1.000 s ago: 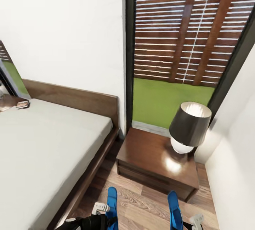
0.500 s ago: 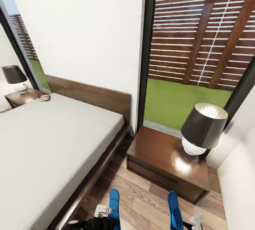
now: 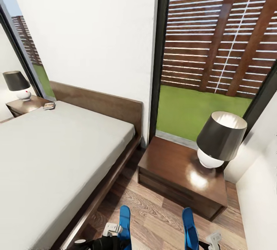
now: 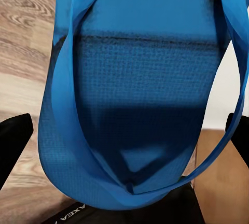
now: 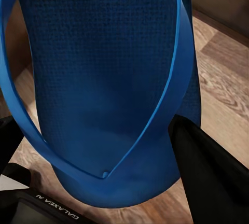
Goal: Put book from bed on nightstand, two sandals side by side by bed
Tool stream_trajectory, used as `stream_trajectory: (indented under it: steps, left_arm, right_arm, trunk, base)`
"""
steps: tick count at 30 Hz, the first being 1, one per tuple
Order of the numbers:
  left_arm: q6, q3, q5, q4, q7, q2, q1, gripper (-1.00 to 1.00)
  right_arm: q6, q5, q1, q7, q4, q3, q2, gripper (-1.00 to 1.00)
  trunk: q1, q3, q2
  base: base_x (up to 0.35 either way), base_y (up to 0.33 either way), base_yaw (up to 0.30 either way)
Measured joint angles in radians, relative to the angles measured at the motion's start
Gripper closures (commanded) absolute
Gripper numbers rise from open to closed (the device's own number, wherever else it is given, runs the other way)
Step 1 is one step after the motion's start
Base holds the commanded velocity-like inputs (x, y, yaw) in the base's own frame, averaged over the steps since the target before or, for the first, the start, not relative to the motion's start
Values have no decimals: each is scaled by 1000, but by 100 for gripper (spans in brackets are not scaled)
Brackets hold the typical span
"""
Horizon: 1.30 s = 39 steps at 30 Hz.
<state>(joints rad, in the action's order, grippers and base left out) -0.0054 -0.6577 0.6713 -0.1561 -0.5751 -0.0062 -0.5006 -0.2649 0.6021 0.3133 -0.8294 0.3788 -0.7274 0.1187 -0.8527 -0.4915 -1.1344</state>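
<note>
- Broadly, the bed (image 3: pixel 57 153) takes the left of the head view, its pale mattress bare except at the far corner beside the headboard.
- Next comes the near nightstand (image 3: pixel 181 175), just beside the bed's head end under the tall window (image 3: pixel 215 49) — a dark-shaded lamp (image 3: pixel 220 139) stands on its right part.
- A second nightstand (image 3: pixel 24 105) sits beyond the bed's far side, with its own lamp (image 3: pixel 17 84).
- Two blue sandals are held above the plank floor (image 3: pixel 154 219): the left sandal (image 3: pixel 124 223) in the left gripper (image 3: pixel 111 231), the right sandal (image 3: pixel 188 229) in the right gripper (image 3: pixel 212 239), well apart from each other.
- Each wrist view looks along a sole and strap — left sandal (image 4: pixel 140 94), right sandal (image 5: pixel 104 79) — with the gripper clenched on its toe end.
- Smallest, the book (image 3: pixel 49 106) lies on the mattress's far corner, near the second nightstand.
</note>
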Motion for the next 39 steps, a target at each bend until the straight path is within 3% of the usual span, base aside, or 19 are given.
stream_trajectory:
  steps: [15,39]
  left_arm:
    - [0,0,0,0,0,0,0,100]
    - [0,-1,1,0,-1,0,0,100]
  right_arm:
    - [0,0,0,-1,0,0,0,100]
    - [0,0,0,-2,0,0,0,100]
  trunk:
    - [0,0,0]
    - [0,0,0]
  base:
    - [-41,-102,17]
    - [0,-1,267]
